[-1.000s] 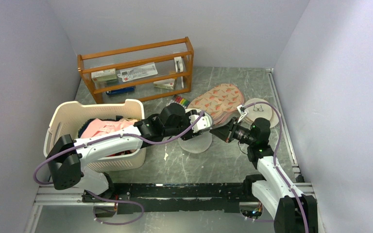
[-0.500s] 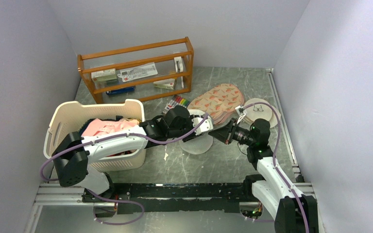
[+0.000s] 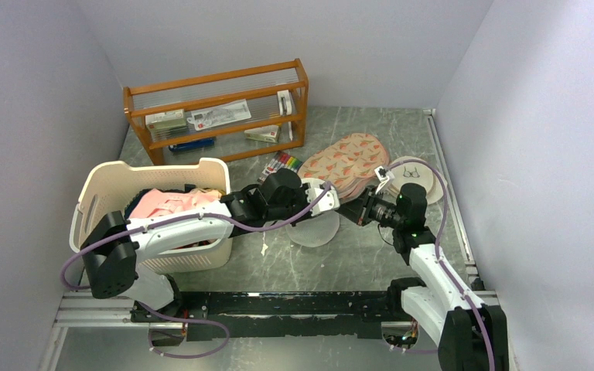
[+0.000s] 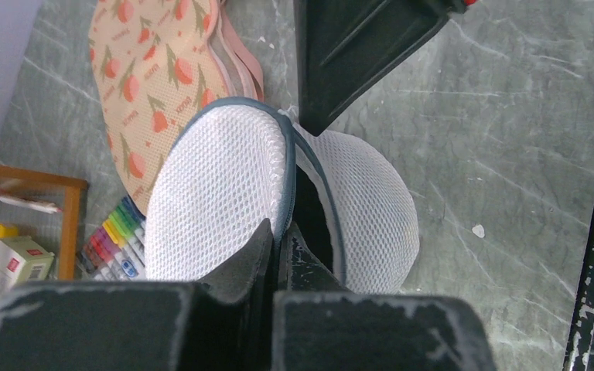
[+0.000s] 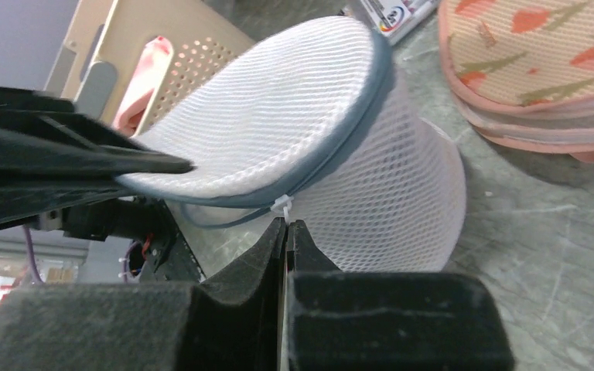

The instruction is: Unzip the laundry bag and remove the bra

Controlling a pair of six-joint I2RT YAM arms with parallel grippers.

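Zip part open, the laundry bag (image 4: pixel 216 185) stands on the bench (image 3: pixel 356 259) between our arms; left end effector (image 4: pixel 277 232) pinches its grey rim (image 4: pixel 287 151); right end effector (image 5: pixel 287 228) pinches the white zip pull (image 5: pixel 281 205) at its tips; black bra partly seen inside.

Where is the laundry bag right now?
In the top view the laundry bag sits mid-table between the left claw and right claw, near the salmon pads.

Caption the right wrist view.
Right gripper pinches the zipper pull of the laundry bag while left gripper holds its rim.

White mesh laundry bag (image 4: pixel 224 193) — unzipped partway, gaping.
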